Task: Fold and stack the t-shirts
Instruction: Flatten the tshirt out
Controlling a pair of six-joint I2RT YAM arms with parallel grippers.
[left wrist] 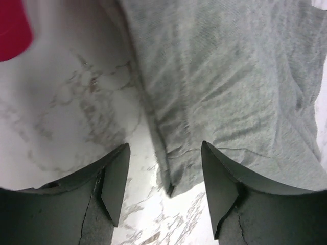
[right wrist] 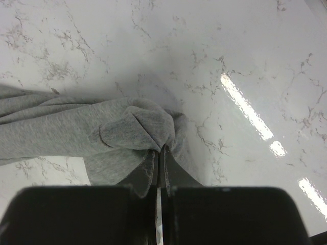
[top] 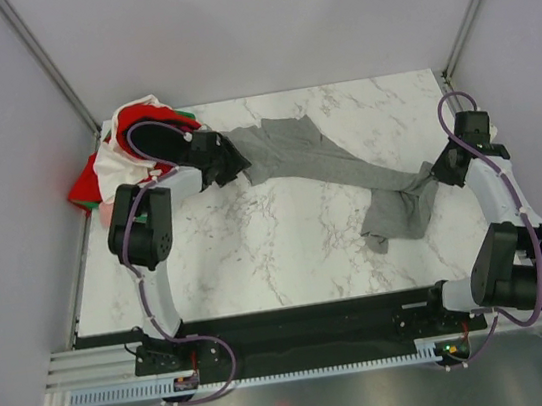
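The heather-grey t-shirt (top: 331, 162) lies stretched and bunched across the marble table from upper left to right. My right gripper (top: 435, 172) is shut on its right end; in the right wrist view the cloth (right wrist: 102, 130) bunches at the closed fingertips (right wrist: 159, 149). My left gripper (top: 235, 165) is open over the shirt's left end; in the left wrist view a hemmed corner of the grey cloth (left wrist: 225, 87) lies between the spread fingers (left wrist: 116, 178), untouched. A pile of red, white and green shirts (top: 126, 142) sits at the table's far left corner.
The marble table (top: 268, 254) spans the middle and front. A red shirt edge (left wrist: 13, 28) shows in the left wrist view. Grey walls and frame posts (top: 44, 58) close in the back and sides.
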